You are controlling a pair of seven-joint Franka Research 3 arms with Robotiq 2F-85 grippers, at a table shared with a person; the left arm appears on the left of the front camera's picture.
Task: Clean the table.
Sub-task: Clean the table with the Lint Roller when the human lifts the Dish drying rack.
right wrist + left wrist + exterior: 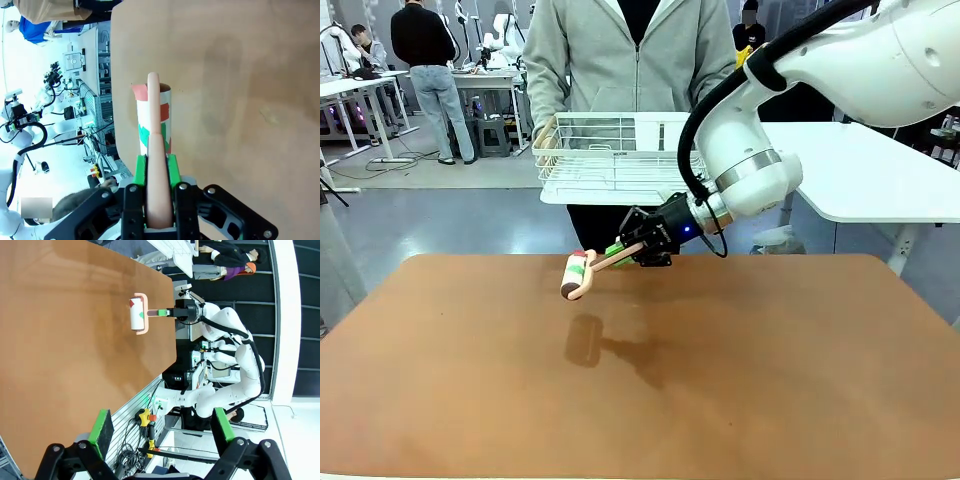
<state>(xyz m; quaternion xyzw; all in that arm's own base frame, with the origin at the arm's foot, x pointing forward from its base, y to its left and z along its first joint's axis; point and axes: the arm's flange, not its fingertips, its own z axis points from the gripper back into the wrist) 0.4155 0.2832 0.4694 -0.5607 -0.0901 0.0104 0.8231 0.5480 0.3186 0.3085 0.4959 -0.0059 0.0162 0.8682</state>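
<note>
The right end effector (625, 250), at center frame, is clenched on a lint roller (577, 274) by its handle. The handle's long axis slants lower-left, and the roller hovers just above the bench (770, 380), which spans the lower frame. The left end effector (162, 424) is released and farther off.

Bright, even overhead lighting casts a soft shadow (586, 340) on the table (800, 390) under the roller (576, 275); wrist views warp at edges, right wrist background washed out.

white tables (880, 180) stand on a shiny grey floor (430, 215).
</note>
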